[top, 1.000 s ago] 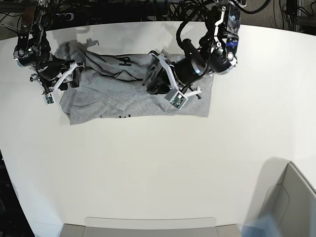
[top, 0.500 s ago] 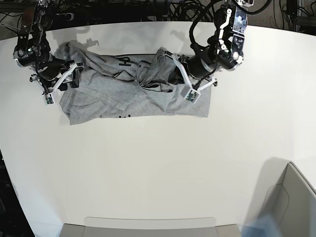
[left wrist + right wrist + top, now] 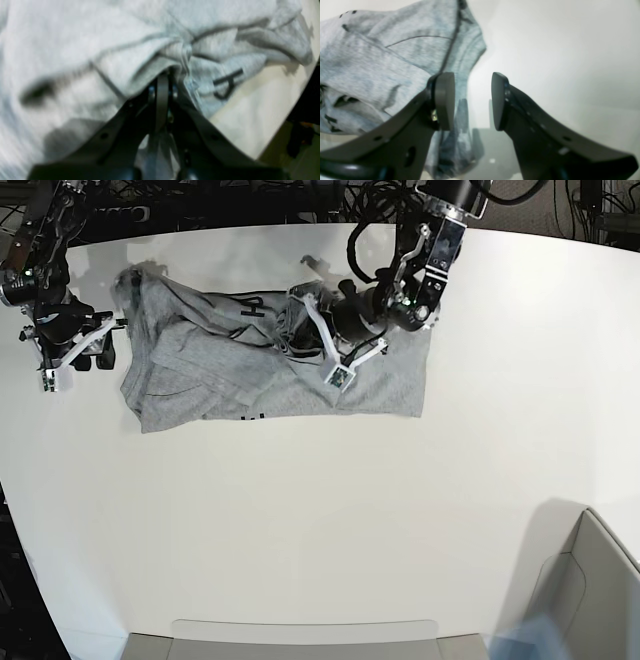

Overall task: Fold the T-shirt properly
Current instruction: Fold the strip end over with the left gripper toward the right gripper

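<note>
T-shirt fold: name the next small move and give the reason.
Probably draw the left gripper toward the right gripper's side. It is shut on a bunched fold of the T-shirt, which lies rumpled, while the right gripper is open and empty.

The white table [image 3: 320,520] carries the heather-grey T-shirt [image 3: 220,380], which lies crumpled and spread sideways near its far edge, black lettering showing in places. A grey bin [image 3: 590,590] sits at the near right corner.
</note>
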Controlling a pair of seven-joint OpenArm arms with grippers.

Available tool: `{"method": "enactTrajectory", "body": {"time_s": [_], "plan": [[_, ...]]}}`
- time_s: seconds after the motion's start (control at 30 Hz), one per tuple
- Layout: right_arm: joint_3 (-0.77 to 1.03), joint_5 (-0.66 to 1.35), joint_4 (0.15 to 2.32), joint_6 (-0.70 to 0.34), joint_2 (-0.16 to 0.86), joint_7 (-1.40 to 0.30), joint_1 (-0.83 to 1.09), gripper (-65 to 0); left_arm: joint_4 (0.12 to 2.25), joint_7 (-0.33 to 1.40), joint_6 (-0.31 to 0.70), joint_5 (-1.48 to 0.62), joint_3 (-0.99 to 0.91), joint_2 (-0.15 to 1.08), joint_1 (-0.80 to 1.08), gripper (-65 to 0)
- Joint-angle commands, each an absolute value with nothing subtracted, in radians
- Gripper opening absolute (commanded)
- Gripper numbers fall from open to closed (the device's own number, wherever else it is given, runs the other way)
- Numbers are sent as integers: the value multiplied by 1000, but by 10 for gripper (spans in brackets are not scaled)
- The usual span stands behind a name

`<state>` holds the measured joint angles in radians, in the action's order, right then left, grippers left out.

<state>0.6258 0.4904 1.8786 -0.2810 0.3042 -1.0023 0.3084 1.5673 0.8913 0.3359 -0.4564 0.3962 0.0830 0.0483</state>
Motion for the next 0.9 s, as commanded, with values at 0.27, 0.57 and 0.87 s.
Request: {"method": "enactTrajectory", "body": {"time_s": [0.27,0.57,0.87], "plan": [[636,495,1899,-286,317,-984,332,-407,1586,860,337,-469,394,38,-7,-650],[631,495,1899,-286,315,-984,335,-407,1581,782,337,-469,392,10,-27,-650],[630,496,1899,-286,311,-983,326,-407,1443,806,337,-470,526,-22,-107,-650]]}}
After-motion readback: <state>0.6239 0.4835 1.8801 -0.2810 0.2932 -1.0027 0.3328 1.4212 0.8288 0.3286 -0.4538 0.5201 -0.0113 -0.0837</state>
